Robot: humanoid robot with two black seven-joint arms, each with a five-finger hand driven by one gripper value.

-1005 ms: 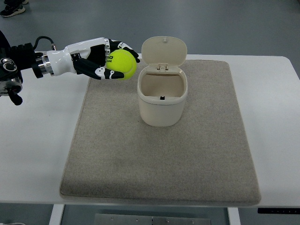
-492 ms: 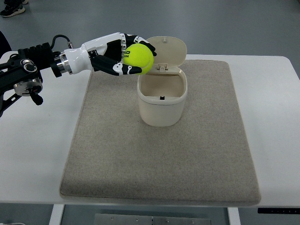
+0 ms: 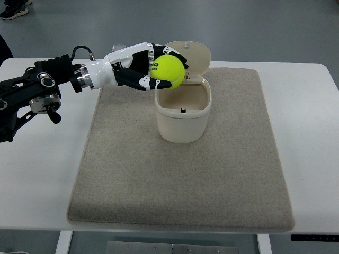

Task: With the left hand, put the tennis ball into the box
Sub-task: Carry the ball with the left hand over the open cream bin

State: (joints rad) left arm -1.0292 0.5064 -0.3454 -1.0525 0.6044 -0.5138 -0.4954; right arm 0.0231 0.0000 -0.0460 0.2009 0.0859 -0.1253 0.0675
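My left hand (image 3: 153, 69) reaches in from the left with its fingers curled around a yellow-green tennis ball (image 3: 168, 72). The ball hangs over the back left rim of a cream box (image 3: 183, 117), whose hinged lid (image 3: 195, 53) stands open behind it. The box sits on a beige mat (image 3: 180, 174) and its inside looks empty. My right arm does not show.
The mat lies on a white table (image 3: 42, 169). Grey floor lies beyond the table's far edge. A dark shoe (image 3: 13, 9) shows at the top left corner.
My left hand has carried the ball to the right, from left of the box to over its back left rim. The box has not moved.
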